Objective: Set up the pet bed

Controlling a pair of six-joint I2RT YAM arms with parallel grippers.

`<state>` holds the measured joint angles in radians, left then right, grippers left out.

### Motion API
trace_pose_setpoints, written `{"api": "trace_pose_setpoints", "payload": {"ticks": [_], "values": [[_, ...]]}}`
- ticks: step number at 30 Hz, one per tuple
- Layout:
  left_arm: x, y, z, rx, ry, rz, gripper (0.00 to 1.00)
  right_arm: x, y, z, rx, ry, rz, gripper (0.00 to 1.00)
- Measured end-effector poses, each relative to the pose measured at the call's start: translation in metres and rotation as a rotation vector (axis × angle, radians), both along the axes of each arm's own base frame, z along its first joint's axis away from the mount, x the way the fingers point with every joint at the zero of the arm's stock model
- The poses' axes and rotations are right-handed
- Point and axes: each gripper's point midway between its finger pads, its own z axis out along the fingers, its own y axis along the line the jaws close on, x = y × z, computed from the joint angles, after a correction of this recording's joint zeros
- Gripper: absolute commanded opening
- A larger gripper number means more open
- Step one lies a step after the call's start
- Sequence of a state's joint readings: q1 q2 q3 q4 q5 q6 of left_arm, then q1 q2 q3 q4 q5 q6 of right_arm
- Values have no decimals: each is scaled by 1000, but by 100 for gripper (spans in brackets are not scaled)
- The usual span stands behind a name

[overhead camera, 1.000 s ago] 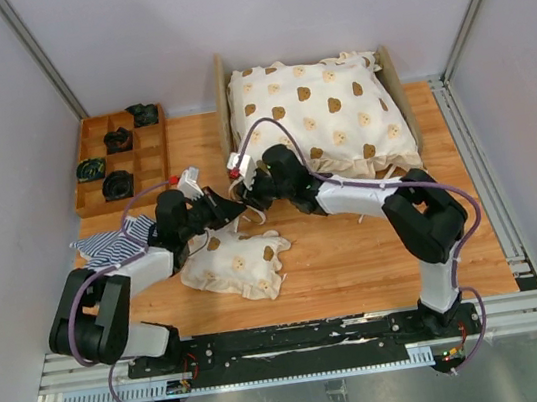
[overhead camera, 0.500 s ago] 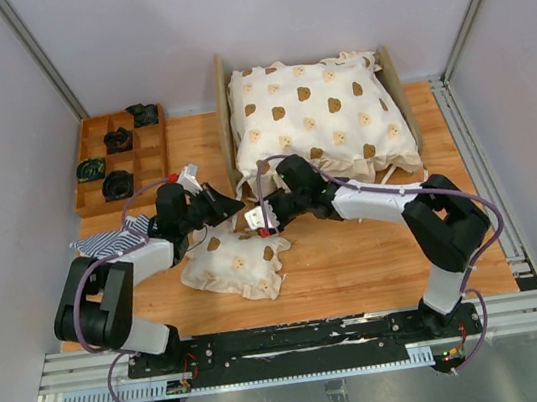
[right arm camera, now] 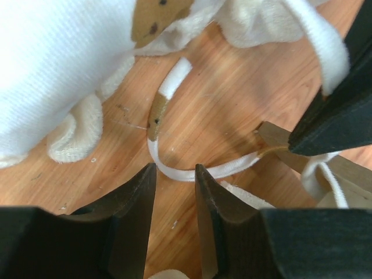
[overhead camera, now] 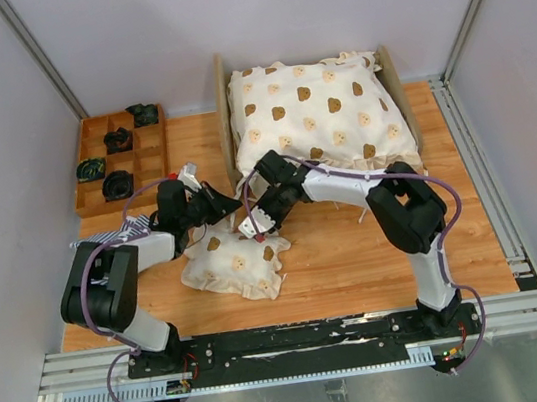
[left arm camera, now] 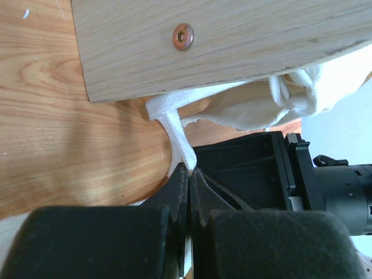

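Wood-grain tabletop [overhead camera: 358, 258] ran under both arms, and at the centre of the action the left gripper [left arm camera: 189, 173] was clenched tight on a white tie [left arm camera: 176, 129], jaws pinched together! That tie led up beneath the plywood edge of the pet bed [left arm camera: 232, 40], just ahead. The right gripper [right arm camera: 174, 174] sat low over the wood, jaws a little apart and gripping nothing, with a curl of white strap [right arm camera: 158, 110] lying just past its tips. Further out, the bed stood at the back of the table under the bear-print quilt [overhead camera: 316, 113]. A small matching pillow [overhead camera: 237, 261] lay near the arms, and the brown tray [overhead camera: 151, 173] sat off to the left.
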<state>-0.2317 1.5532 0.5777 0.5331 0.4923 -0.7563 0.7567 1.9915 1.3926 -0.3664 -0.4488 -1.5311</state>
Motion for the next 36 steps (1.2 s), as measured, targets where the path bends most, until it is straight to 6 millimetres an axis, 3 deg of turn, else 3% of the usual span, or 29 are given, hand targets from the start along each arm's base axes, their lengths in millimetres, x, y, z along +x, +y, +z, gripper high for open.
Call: {"api": "trace_pose_setpoints", "payload": {"ticks": [7, 8, 10, 11, 19, 25, 30, 36], "values": [[2, -1, -5, 1, 12, -3, 0, 0, -6, -18, -97, 22, 41, 30], [2, -1, -4, 1, 11, -3, 0, 2, -5, -18, -103, 15, 44, 26], [2, -1, -5, 1, 12, -3, 0, 3, -5, -20, -116, 8, 48, 6], [2, -1, -5, 1, 13, -3, 0, 4, -5, -20, -120, 2, 48, 1], [2, -1, -6, 2, 14, -3, 3, -9, -11, -17, -93, 59, -29, 0], [-1, 1, -14, 18, 21, -9, 4, -28, -13, 22, 109, 113, -192, 0], [-8, 2, -29, 31, 54, -13, 5, -19, 4, 43, 285, 173, -341, 0], [-12, 4, -36, 39, 64, -15, 8, 2, 12, 46, 407, 225, -546, 0]]}}
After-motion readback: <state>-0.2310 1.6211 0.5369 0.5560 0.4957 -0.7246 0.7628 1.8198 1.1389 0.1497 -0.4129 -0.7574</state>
